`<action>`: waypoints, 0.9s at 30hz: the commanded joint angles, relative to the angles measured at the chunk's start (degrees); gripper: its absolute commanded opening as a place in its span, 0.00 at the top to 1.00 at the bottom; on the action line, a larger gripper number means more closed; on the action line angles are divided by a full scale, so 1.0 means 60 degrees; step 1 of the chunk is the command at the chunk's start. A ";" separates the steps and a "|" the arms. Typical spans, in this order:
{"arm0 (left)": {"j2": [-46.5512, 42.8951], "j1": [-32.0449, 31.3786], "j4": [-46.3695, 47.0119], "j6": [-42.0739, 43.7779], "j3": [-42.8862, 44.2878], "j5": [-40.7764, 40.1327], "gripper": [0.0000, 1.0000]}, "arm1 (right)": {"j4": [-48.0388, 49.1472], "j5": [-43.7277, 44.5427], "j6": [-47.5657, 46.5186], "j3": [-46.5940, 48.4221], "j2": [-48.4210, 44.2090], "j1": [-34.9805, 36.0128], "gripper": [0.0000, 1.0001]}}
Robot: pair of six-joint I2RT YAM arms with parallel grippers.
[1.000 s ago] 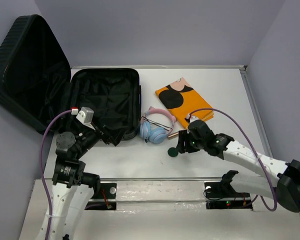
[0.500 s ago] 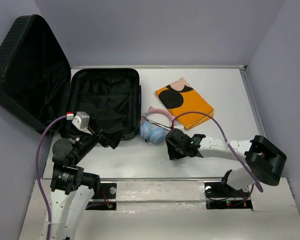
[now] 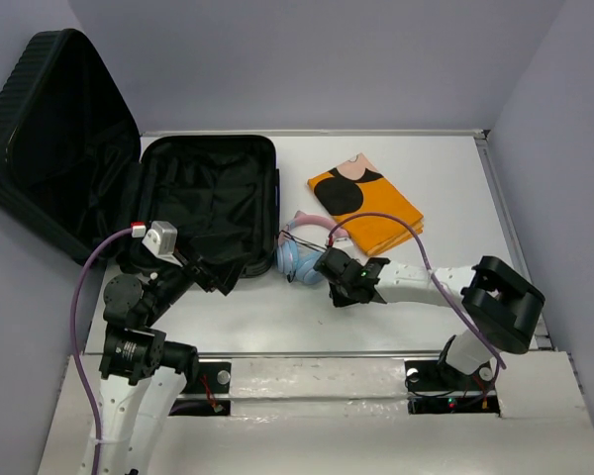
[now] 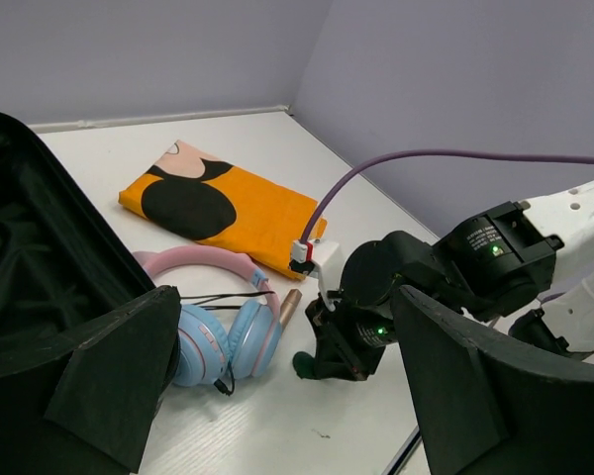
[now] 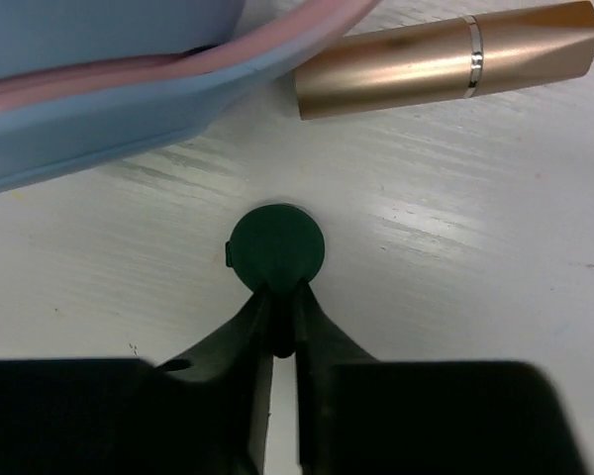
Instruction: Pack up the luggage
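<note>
The luggage (image 3: 20, 109) lies open at the back left, lid leaning on the wall, black lining (image 3: 208, 198) bare. My right gripper (image 3: 339, 297) is down on the table beside the headphones (image 3: 299, 259). In the right wrist view its fingertips (image 5: 280, 297) are shut on the near edge of a small dark green disc (image 5: 275, 245), which rests on the table. The left wrist view shows the same disc (image 4: 304, 364) under the right gripper (image 4: 337, 361). My left gripper (image 4: 287, 396) hovers open and holds nothing, at the suitcase's near right corner (image 3: 213, 272).
Blue and pink headphones (image 4: 218, 336) with a black cable lie just right of the suitcase. A gold lipstick tube (image 5: 445, 59) lies beside them, just beyond the disc. A folded orange cloth (image 3: 366, 203) with black spots sits farther back. Walls enclose the table.
My right arm swung left toward the headphones and came down over the green disc, and its jaws closed on it. The left arm barely moved.
</note>
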 commanded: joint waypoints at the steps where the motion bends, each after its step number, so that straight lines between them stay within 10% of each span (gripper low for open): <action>1: -0.0078 0.0021 0.0236 -0.0055 -0.0100 0.0189 0.01 | -0.0045 0.0373 0.0129 0.0118 -0.0053 0.0134 0.93; 10: -0.0107 0.0035 0.0221 -0.0128 -0.0115 -0.0045 0.01 | -0.0385 0.0302 -0.0161 0.1214 -0.2120 0.0985 0.93; 18: -0.0428 0.0064 -0.0846 -0.0215 0.0192 -0.2444 0.01 | 0.0585 0.0196 -0.2506 0.7785 0.2250 0.0985 0.92; 21: -0.0604 0.0079 -0.1404 -0.0362 0.0383 -0.3866 0.01 | 0.0104 0.0024 -0.2478 1.0337 0.3836 0.0591 0.10; 27: -0.0795 0.0079 -0.1303 -0.0377 0.0325 -0.3855 0.01 | 0.0540 -0.0009 -0.1702 0.7624 0.2294 0.0004 0.09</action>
